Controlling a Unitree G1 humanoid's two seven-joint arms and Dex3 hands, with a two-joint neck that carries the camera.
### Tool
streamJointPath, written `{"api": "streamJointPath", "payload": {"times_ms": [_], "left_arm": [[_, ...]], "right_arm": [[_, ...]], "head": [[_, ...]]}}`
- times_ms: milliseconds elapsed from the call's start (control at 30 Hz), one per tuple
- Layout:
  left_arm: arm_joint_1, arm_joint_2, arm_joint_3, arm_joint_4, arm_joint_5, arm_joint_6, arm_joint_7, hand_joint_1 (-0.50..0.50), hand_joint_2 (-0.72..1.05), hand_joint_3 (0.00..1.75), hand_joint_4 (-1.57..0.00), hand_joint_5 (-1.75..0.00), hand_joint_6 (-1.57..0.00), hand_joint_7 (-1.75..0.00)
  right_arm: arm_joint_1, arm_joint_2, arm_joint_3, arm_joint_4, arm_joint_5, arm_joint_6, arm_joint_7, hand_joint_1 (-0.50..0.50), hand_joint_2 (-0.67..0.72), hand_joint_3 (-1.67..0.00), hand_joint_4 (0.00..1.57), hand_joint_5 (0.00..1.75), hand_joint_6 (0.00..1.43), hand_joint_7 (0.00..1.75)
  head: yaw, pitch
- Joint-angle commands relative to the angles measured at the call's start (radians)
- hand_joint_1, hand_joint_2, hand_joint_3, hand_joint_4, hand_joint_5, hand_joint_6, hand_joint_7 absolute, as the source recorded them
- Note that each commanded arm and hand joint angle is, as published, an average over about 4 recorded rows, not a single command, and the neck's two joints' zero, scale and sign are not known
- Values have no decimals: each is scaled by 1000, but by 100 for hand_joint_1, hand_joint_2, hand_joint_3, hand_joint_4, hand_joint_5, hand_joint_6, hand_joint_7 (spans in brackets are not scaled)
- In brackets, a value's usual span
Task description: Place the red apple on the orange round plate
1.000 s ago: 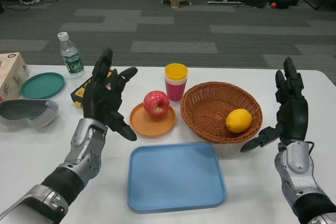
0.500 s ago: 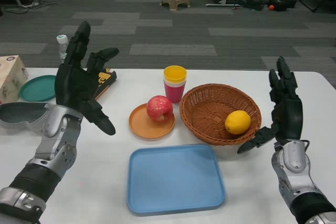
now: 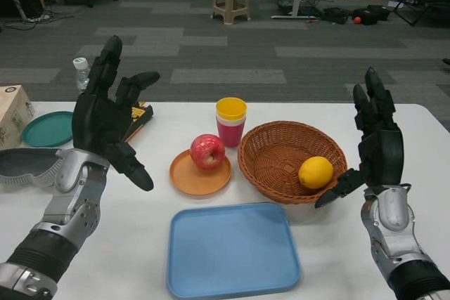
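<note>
The red apple (image 3: 207, 151) sits on the orange round plate (image 3: 200, 175) at the middle of the white table. My left hand (image 3: 107, 119) is raised above the table to the left of the plate, fingers spread, holding nothing. My right hand (image 3: 375, 138) is upright at the right, beside the basket, fingers spread and empty.
A wicker basket (image 3: 291, 161) with a lemon (image 3: 315, 172) stands right of the plate. Stacked yellow and pink cups (image 3: 230, 121) stand behind it. A blue tray (image 3: 233, 249) lies in front. A green plate (image 3: 48, 128), water bottle (image 3: 83, 72), grey dish (image 3: 28, 162) and box (image 3: 13, 114) are at the left.
My left hand has drawn back from the apple to the left and upward. The camera has tilted up a little. The apple stays on the plate.
</note>
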Motion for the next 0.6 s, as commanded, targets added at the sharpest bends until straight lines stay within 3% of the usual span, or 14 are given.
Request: {"api": "streamJointPath", "payload": {"times_ms": [33, 233, 367, 600], "left_arm": [[-15, 2, 0, -19, 4, 5, -5, -50, -72, 9, 0, -123, 0, -7], [-12, 0, -4, -24, 4, 5, -11, -50, -72, 9, 0, -123, 0, -7], [-11, -1, -6, -28, 3, 5, -12, -50, -72, 0, 0, -123, 0, -7], [-8, -4, -12, -40, 2, 5, -12, -50, -72, 9, 0, -133, 0, -7]], "right_arm": [[-9, -11, -13, -19, 1, -1, 1, 17, 72, 0, 0, 0, 0, 0], [-3, -9, -15, -37, 1, -2, 4, 17, 72, 0, 0, 0, 0, 0], [10, -6, -23, -48, 0, -3, 4, 17, 72, 0, 0, 0, 0, 0], [25, -5, -28, -58, 0, -1, 3, 17, 72, 0, 0, 0, 0, 0]], "head": [[-3, 3], [-9, 7], [-13, 7], [-12, 8]]}}
